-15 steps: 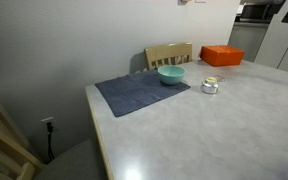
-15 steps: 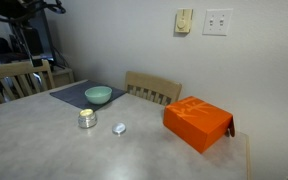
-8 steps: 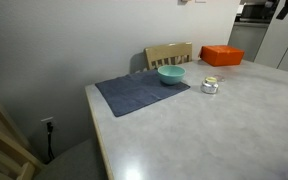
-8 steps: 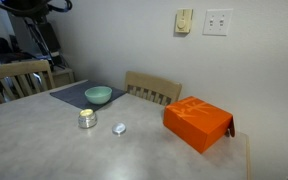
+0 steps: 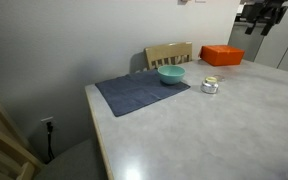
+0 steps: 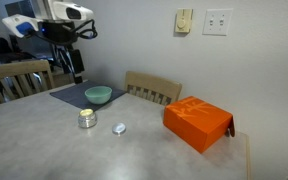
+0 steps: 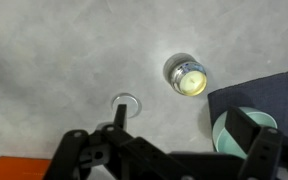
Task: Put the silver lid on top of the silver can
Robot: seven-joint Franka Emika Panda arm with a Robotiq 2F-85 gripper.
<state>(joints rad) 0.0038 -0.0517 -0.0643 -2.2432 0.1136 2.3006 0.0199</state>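
The silver can is a small, short, shiny cylinder standing open on the grey table, also seen in both exterior views. The silver lid lies flat on the table a little apart from the can, and shows in an exterior view. My gripper is open and empty, high above the table over the can, lid and bowl. It hangs above the far side of the table in both exterior views.
A teal bowl sits on a dark blue mat next to the can. An orange box lies near the table edge. A wooden chair stands behind the table by the wall.
The arm has swung further into both exterior views, from the frame edge toward the table. The can, lid, bowl and box have not moved.
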